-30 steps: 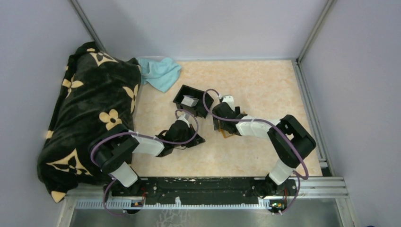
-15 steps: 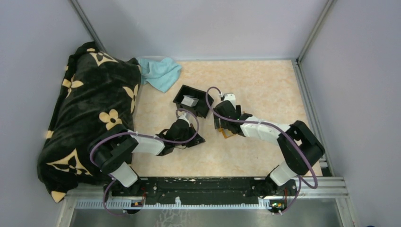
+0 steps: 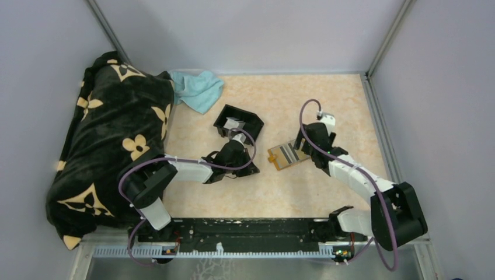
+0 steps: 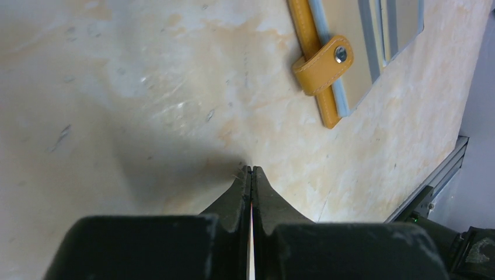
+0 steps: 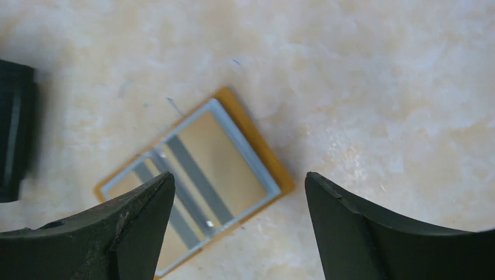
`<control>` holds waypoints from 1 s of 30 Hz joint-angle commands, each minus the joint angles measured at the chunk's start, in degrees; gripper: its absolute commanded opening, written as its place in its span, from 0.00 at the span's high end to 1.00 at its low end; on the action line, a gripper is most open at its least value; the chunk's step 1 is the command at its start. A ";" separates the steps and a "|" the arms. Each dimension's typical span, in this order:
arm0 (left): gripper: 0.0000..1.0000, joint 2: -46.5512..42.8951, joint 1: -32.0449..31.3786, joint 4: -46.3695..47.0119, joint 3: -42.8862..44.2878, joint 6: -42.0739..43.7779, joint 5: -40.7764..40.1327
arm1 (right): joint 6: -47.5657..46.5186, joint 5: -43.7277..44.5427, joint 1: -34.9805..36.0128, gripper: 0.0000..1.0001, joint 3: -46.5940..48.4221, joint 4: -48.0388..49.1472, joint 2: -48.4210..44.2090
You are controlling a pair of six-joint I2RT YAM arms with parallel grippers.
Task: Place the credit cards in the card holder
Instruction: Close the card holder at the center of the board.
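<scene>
Overhead: the open card holder [image 3: 285, 156] lies between the arms. Left wrist: the left gripper [image 4: 251, 170] is shut and empty. Right wrist: the right gripper [image 5: 239, 176], spread wide, could steady the holder.

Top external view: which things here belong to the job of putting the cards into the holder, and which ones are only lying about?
For the job: the orange card holder, lying open; what seems to be a pale card, inside the black tray.
Lying about: the blue cloth; the black flowered blanket.
</scene>
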 commanded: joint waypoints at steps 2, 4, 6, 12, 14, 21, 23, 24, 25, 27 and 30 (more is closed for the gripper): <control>0.97 5.63 -1.30 -6.36 5.50 2.89 0.81 | 4.59 -7.10 -6.21 0.17 -6.89 5.74 -1.52; 0.97 7.50 -1.72 -7.40 7.52 2.98 0.69 | 4.93 -8.92 -7.29 0.16 -8.45 7.51 -1.07; 0.97 9.04 -1.89 -8.23 9.03 2.80 0.53 | 5.61 -10.63 -8.45 0.16 -9.96 9.09 -0.88; 0.97 11.94 -2.47 -9.28 11.60 1.54 -0.42 | 8.31 -14.78 -11.73 0.16 -13.80 13.04 0.58; 0.97 12.37 -2.64 -9.77 12.35 1.32 -1.02 | 9.16 -15.28 -12.36 0.16 -15.16 14.46 0.91; 0.97 13.45 -2.72 -11.64 14.08 1.02 -2.70 | 11.58 -18.29 -14.21 0.16 -18.04 19.26 3.61; 0.97 13.93 -2.67 -12.47 14.73 0.88 -3.11 | 12.17 -18.43 -14.33 0.16 -18.40 19.17 3.46; 0.97 14.23 -2.74 -12.98 15.16 0.92 -3.32 | 12.57 -18.68 -14.40 0.17 -18.54 18.93 3.31; 0.97 14.43 -2.75 -13.45 15.52 0.84 -3.54 | 12.97 -19.19 -14.42 0.17 -18.65 18.55 3.28; 0.97 14.69 -2.77 -14.08 16.07 0.79 -3.91 | 13.67 -19.82 -14.43 0.18 -19.26 18.18 3.27; 0.97 14.95 -2.74 -15.07 16.82 0.71 -4.69 | 14.83 -21.28 -14.43 0.18 -20.69 18.49 3.49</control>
